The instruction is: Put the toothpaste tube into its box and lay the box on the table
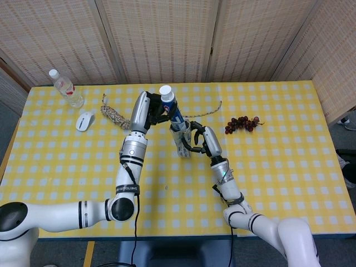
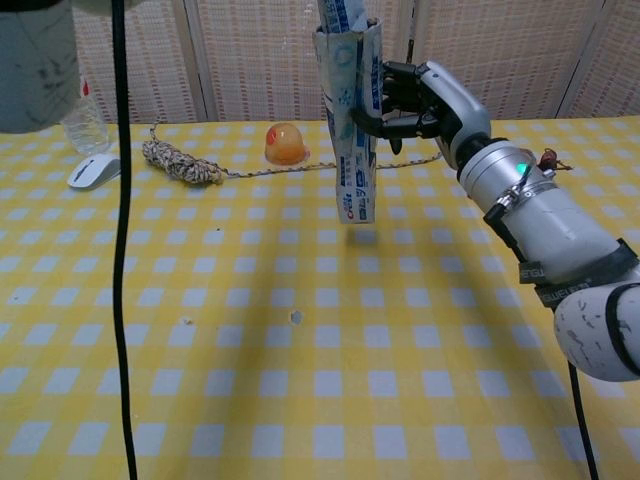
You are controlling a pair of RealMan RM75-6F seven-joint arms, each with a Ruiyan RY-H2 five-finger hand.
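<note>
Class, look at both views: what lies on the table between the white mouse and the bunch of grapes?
Between the mouse and the grapes lie a rope bundle with its trailing cord, and, seen in the chest view, an orange jelly cup.

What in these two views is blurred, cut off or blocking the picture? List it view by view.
Chest view: a blurred grey arm segment fills the top left corner, a dark cable runs down the picture, and the toothpaste tube is cut off at the top edge above its box. Head view: evenly lit and sharp; the left hand and right hand both show whole.
</note>
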